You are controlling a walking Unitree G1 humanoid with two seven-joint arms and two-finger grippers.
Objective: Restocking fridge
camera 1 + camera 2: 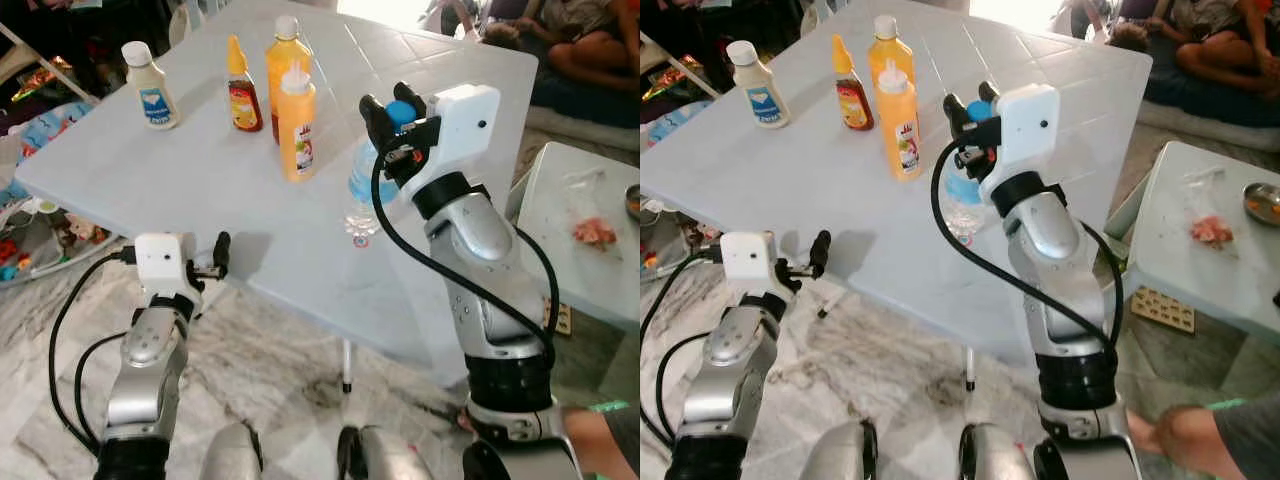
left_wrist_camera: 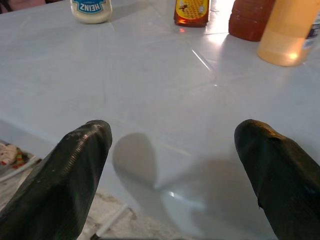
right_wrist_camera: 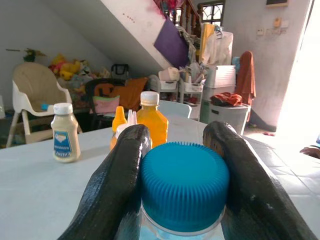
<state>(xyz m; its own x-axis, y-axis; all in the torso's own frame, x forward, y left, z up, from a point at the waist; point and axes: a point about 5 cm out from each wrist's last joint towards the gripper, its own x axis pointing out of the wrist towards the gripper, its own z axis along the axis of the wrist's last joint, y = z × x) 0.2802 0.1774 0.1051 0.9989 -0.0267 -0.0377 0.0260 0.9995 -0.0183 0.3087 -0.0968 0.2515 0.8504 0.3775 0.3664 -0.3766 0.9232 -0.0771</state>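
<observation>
1. The right gripper (image 1: pixel 392 122) is sitting at the centre right of the left eye view, its two black fingers (image 3: pixel 116 185) clamped on either side of the blue cap of a clear water bottle (image 1: pixel 362 192).
2. The water bottle is standing upright on the pale counter (image 1: pixel 200 180), near its right-hand front edge, just right of the sauce bottles.
3. The left gripper (image 1: pixel 218 255) is hanging at the lower left of the left eye view, at the counter's near edge; its fingers (image 2: pixel 65 175) are standing wide apart with nothing between them.
4. Four other bottles are standing in the upper left of the frame: a white mayonnaise bottle (image 1: pixel 149 86) farthest left, a small brown honey bottle (image 1: pixel 242 95) with a yellow top, a tall orange bottle (image 1: pixel 283 60) with a white cap, and an orange squeeze bottle (image 1: pixel 297 125) in front of it.
5. A second pale table (image 1: pixel 560 230) is showing at the right edge with a pinkish scrap (image 1: pixel 594 232) on it.
6. A person's arm (image 1: pixel 1185 440) is reaching in at the lower right corner of the right eye view.
</observation>
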